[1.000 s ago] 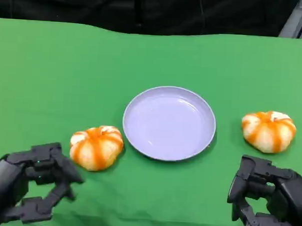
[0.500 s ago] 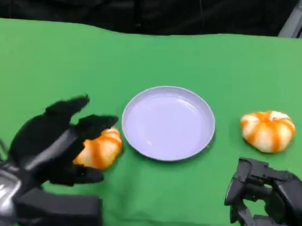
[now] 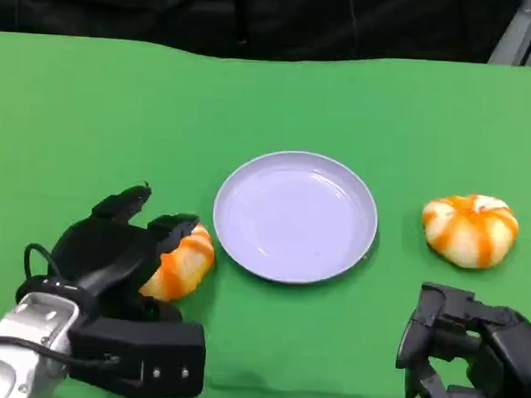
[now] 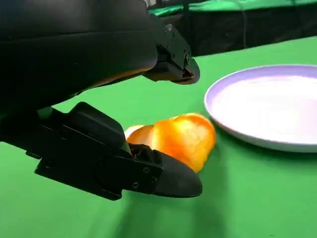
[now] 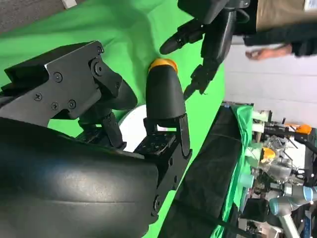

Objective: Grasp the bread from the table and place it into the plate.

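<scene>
**Left hand open by the near bun**

The left hand (image 3: pixel 127 246) is close to a bun (image 3: pixel 182 261) lying on the green table (image 3: pixel 75 120), just left of the plate (image 3: pixel 296 216). In the head view its black fingers (image 3: pixel 172 226) partly hide the bun's left and top side. The left wrist view shows the bun (image 4: pixel 181 139) on the cloth between upper fingers (image 4: pixel 171 64) above it and a lower finger (image 4: pixel 168 178) beside it; the upper fingers are clear of it, whether the lower one presses on it I cannot tell, and the bun is not lifted. The hand is wide, not yet around the bun.

The plate is lavender and round, with nothing in it. A second bun (image 3: pixel 470 228), white with orange stripes, lies on the table well to the plate's right.

The right hand (image 3: pixel 461 357) rests low at the near right, apart from that second bun, fingers curled in and holding nothing.
</scene>
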Available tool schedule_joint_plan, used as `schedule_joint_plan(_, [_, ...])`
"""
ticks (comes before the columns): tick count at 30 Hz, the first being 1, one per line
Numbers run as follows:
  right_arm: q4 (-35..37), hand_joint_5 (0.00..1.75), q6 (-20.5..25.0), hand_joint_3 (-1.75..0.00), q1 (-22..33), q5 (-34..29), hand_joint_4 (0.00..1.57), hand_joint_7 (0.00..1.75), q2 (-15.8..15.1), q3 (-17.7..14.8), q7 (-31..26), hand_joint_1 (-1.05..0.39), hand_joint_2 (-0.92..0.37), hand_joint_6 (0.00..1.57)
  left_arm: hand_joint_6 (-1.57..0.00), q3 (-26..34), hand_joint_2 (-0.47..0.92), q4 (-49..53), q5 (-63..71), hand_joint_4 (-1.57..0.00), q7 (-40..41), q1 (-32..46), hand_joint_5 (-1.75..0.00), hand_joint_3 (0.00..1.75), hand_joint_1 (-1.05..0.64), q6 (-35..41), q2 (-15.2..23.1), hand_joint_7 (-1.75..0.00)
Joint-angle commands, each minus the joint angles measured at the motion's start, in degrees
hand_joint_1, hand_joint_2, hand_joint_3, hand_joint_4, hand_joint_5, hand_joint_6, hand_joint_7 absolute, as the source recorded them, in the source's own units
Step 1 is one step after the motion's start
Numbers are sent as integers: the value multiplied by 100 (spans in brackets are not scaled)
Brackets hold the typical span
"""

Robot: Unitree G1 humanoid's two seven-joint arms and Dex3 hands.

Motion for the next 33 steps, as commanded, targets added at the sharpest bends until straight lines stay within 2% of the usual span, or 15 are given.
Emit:
schedule_joint_plan(1, [-142, 175, 80, -105, 46, 24, 76, 147, -47, -25, -32, 0, -65, 74, -28, -76, 92, 462, -202, 0, 230, -212, 0, 28, -87, 139, 133, 0])
schedule_joint_plan(13, [-182, 175, 153, -104, 49, 80, 76, 147, -31, -19, -29, 1, -66, 74, -28, -457, 92, 1350, -545, 0, 592, -740, 0, 30, -85, 235, 22, -1])
schedule_joint_plan(18, [-271, 175, 174, -104, 99, -12, 76, 148, -27, 13, -92, 1, -66, 74, -28, -694, 92, 1942, -651, -2, 812, -1056, -1, 30, -85, 231, -156, -1])
schedule_joint_plan(33, [-408, 175, 205, -105, 173, -50, 76, 149, -9, 80, -162, 1, -65, 74, -29, -1021, 92, 2310, -880, -4, 823, -1212, -2, 30, -83, 375, -252, -1])
